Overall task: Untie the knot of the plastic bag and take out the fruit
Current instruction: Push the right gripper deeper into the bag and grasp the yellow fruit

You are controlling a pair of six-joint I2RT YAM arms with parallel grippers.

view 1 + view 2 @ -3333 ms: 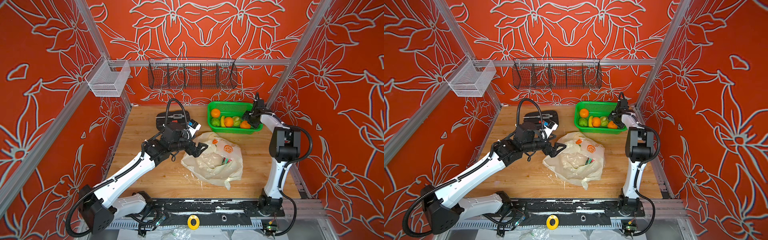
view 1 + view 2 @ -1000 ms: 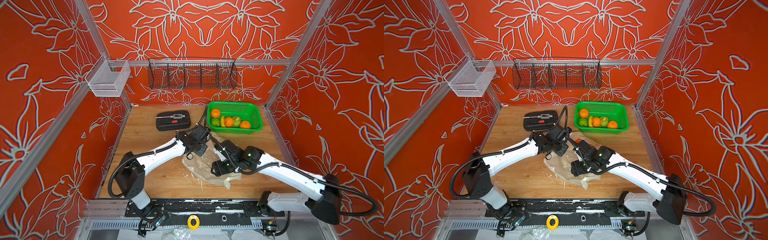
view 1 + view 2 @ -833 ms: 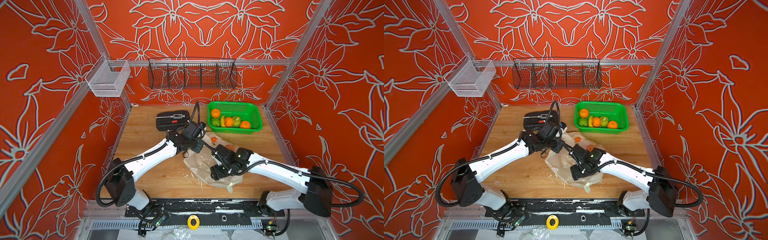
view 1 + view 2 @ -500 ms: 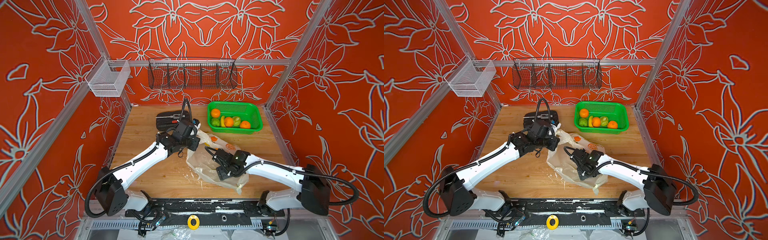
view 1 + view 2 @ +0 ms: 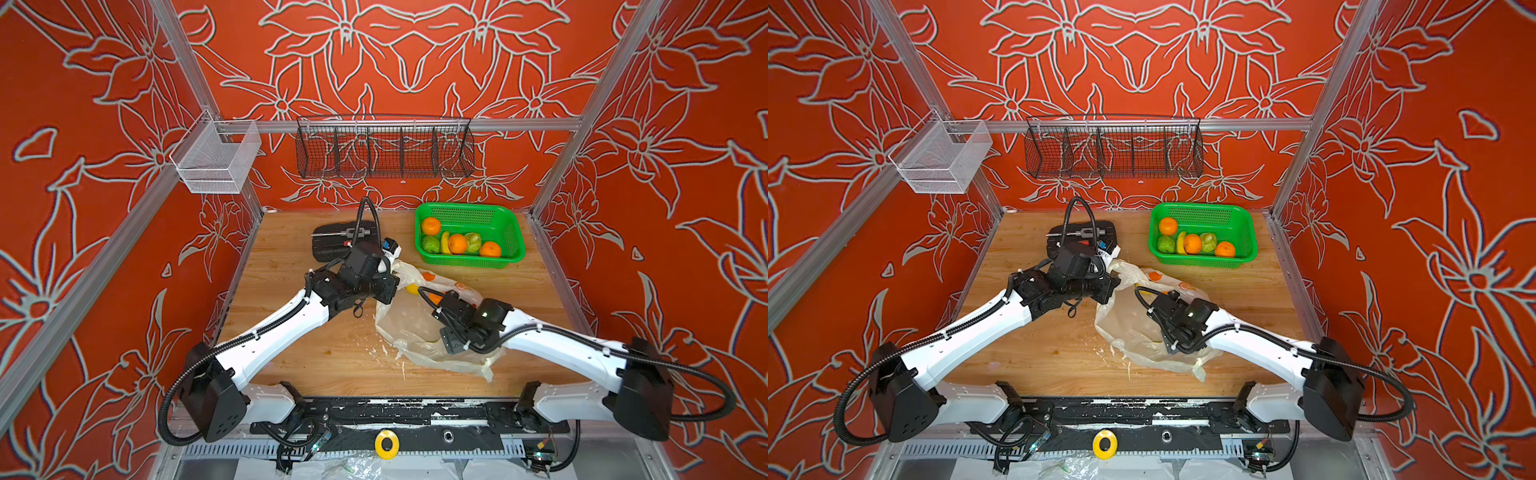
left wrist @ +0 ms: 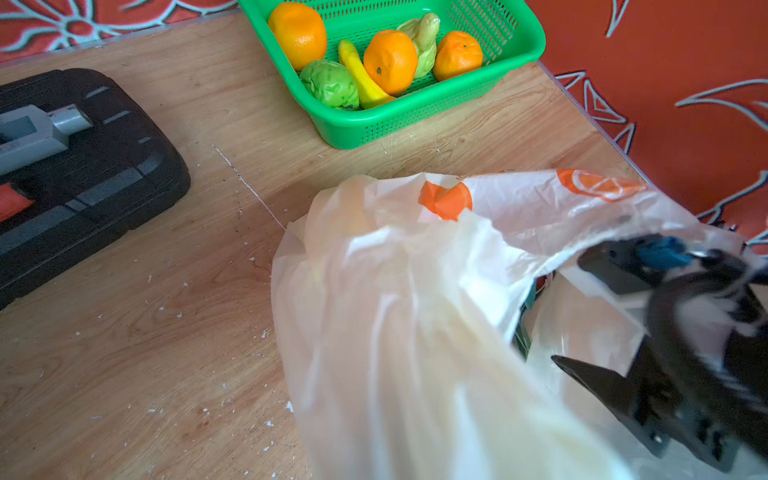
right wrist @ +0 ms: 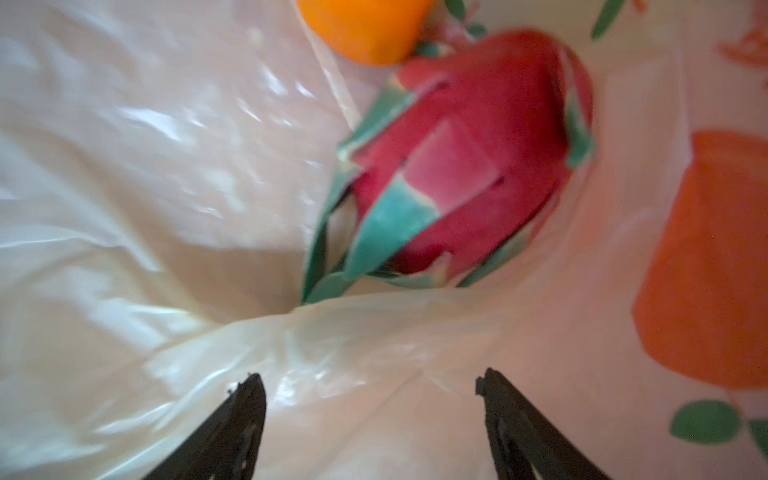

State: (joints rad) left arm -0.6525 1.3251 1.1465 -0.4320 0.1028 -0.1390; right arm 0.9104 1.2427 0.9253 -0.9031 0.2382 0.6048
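The plastic bag lies mid-table, cream-white with orange prints, its mouth held wide. My left gripper is shut on the bag's upper edge and holds it up. In the left wrist view the film covers its fingers. My right gripper is open inside the mouth with nothing between its fingers. Just ahead of it lie fruit: a pink-and-green dragon fruit and an orange. No knot shows.
A green basket at the back right holds oranges, green fruit and a banana. A black tool case lies at the back left, close behind my left wrist. A black wire rack and a white mesh bin hang on the walls.
My left gripper has pulled the bag's edge up and toward the back left, widening the mouth. My right gripper has moved into the bag and its jaws have spread wider.
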